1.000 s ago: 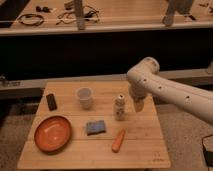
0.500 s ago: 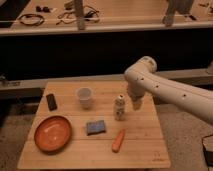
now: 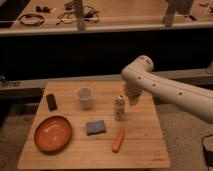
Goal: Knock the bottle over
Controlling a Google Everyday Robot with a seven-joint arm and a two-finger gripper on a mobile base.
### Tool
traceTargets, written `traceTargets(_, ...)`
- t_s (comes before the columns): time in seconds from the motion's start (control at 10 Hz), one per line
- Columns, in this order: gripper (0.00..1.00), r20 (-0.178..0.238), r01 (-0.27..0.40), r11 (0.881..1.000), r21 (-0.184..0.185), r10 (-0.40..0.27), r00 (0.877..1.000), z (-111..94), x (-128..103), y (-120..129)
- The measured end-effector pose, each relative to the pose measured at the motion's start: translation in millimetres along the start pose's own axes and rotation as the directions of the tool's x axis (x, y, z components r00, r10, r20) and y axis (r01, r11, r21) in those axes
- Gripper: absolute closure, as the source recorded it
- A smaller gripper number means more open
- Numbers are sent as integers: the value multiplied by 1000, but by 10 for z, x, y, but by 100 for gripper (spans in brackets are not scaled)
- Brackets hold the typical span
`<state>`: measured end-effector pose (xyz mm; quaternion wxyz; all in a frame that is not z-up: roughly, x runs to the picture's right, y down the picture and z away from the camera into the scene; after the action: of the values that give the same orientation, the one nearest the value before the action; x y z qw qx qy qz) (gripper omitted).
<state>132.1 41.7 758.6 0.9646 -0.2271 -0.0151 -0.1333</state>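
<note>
The small whitish bottle (image 3: 119,106) with a dark cap stands upright on the wooden table (image 3: 145,145), right of centre. The white arm comes in from the right and bends down just to the right of the bottle. My gripper (image 3: 132,97) hangs at the arm's end, close beside the bottle's upper right, near its cap. The translucent white cup (image 3: 84,97) stands upright to the left of the bottle.
An orange bowl (image 3: 52,133) sits at the front left. A blue sponge (image 3: 95,127) lies in front of the cup, an orange carrot (image 3: 118,141) in front of the bottle. A dark block (image 3: 51,101) lies at the far left. A bench with cables runs behind.
The arm has shifted slightly left, bringing the gripper closer to the bottle. The bottle still stands upright.
</note>
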Motion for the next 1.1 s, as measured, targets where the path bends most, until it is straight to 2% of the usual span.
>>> traceTargets(0.2, 70, 1, 7, 1000, 0, -7, 1000, -3, -10, -19)
traceTargets(0.4, 89, 12, 38, 999, 0, -38, 999, -14, -151, -111)
traceTargets(0.5, 92, 16, 50, 999, 2, -50, 999, -20, -219, -150)
traceTargets(0.8, 90, 17, 81, 997, -4, -81, 997, -30, -281, -189)
traceTargets(0.9, 86, 22, 96, 995, -5, -96, 995, -34, -358, -224)
traceTargets(1.1, 87, 33, 124, 992, -11, -123, 992, -40, -500, -266)
